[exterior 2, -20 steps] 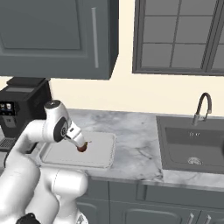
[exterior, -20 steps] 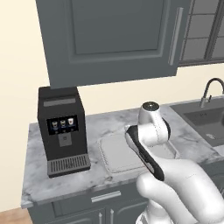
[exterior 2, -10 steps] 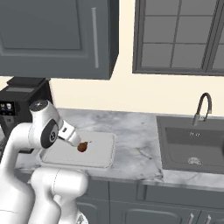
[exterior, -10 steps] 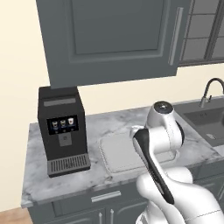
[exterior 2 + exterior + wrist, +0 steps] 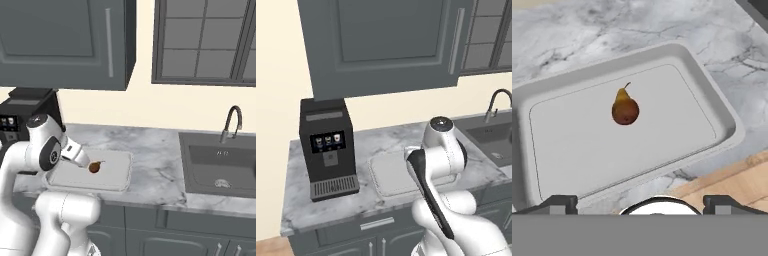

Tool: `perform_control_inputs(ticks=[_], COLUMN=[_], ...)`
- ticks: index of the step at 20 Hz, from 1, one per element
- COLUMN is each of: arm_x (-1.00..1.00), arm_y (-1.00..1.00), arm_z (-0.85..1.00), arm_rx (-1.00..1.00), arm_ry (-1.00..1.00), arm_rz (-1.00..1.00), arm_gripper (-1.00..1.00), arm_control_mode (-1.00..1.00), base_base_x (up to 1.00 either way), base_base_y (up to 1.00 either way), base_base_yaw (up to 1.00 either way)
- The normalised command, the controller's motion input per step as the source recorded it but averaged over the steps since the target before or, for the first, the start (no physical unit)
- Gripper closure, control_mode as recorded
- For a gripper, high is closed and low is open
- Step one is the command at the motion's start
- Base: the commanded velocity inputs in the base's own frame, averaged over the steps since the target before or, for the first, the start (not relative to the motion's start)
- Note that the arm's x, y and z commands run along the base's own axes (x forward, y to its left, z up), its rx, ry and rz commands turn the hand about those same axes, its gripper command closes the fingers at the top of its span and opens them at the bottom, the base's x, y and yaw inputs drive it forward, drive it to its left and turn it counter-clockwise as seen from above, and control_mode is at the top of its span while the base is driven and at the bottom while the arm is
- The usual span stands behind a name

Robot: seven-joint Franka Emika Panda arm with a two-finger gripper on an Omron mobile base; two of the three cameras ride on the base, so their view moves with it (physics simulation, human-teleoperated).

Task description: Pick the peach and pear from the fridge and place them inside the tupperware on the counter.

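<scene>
dark grey wall cabinets point(image 5: 386, 45) hang over the kitchen's cream wall, and a many-paned window point(image 5: 205, 42) sits above the sink side. below them runs the counter point(image 5: 155, 165), white-grey marbled stone over dark cabinet fronts with slim silver handles. a dark sink point(image 5: 220, 167) with a curved faucet point(image 5: 231, 122) is set into the counter at the right of both base views. at the left end stands a black coffee machine point(image 5: 328, 147) with a small lit screen and a grey drip tray at its foot.

just beside the coffee machine, toward the sink, the tupperware point(image 5: 714, 107) lies flat on the counter, a shallow pale grey-white rectangle with rounded corners and a low rim. the white arm bends over it from the near side and hides part of it in the base views.

the gripper point(image 5: 640, 200) hangs above the near edge of the tupperware with its jaws spread wide and nothing between them; the two dark fingertips point(image 5: 559, 202) stand far apart at the bottom of the hand view.

the pear point(image 5: 625, 109) lies inside the tupperware, on its floor near the middle, brownish-red with a short stem, apart from the rim and clear of the fingertips. the right base view shows it just beyond the hand.
</scene>
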Motion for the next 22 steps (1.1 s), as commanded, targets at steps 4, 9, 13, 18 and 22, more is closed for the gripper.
perform_control_inputs(ticks=[4, 9, 13, 18, 22], arm_x=[0.00, 0.00, 0.00, 0.00, 0.00], arm_y=[0.00, 0.00, 0.00, 0.00, 0.00], arm_z=[0.00, 0.00, 0.00, 0.00, 0.00], arm_rx=[0.00, 0.00, 0.00, 0.00, 0.00], arm_ry=[0.00, 0.00, 0.00, 0.00, 0.00], arm_rz=[0.00, 0.00, 0.00, 0.00, 0.00], arm_gripper=[-1.00, -1.00, -1.00, -1.00, -1.00], arm_control_mode=[1.00, 1.00, 1.00, 1.00, 1.00], base_base_x=[-0.86, -0.73, -0.22, 0.20, 0.63], base_base_y=[-0.04, -0.20, -0.30, -0.50, -0.63], base_base_yaw=[-0.59, -0.99, -1.00, -1.00, -0.82])
